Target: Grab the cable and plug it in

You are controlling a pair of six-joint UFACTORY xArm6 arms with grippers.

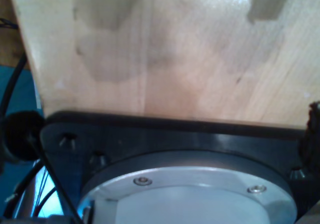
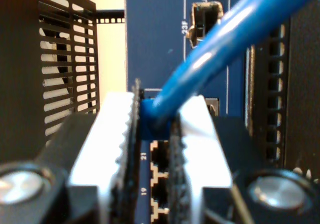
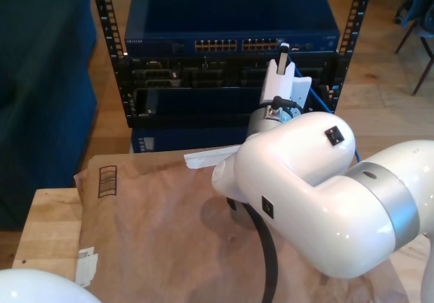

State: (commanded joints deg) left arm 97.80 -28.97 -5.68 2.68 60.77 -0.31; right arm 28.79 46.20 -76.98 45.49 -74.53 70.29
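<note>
My second gripper (image 2: 155,129) is shut on the cable (image 2: 235,28), its white pads (image 2: 117,134) clamping the blue boot at the cable's end. The plug tip is hidden between the fingers. From there the cable runs off past the camera. Just beyond the fingers stands the blue network switch (image 2: 160,33) with rows of open ports (image 2: 160,159) numbered 19 and 21. In the exterior view the second gripper (image 3: 283,51) reaches up to the switch (image 3: 230,18), at the exterior view's right end of its port row (image 3: 234,45). Blue cable (image 3: 319,98) hangs beside the wrist.
The switch sits in a black rack (image 3: 102,18) above darker units. Brown paper (image 3: 156,215) covers the wooden table. A white arm part (image 3: 27,286) lies at the exterior view's bottom left. The first wrist view faces a wooden board (image 1: 175,48) and a black base plate (image 1: 175,134).
</note>
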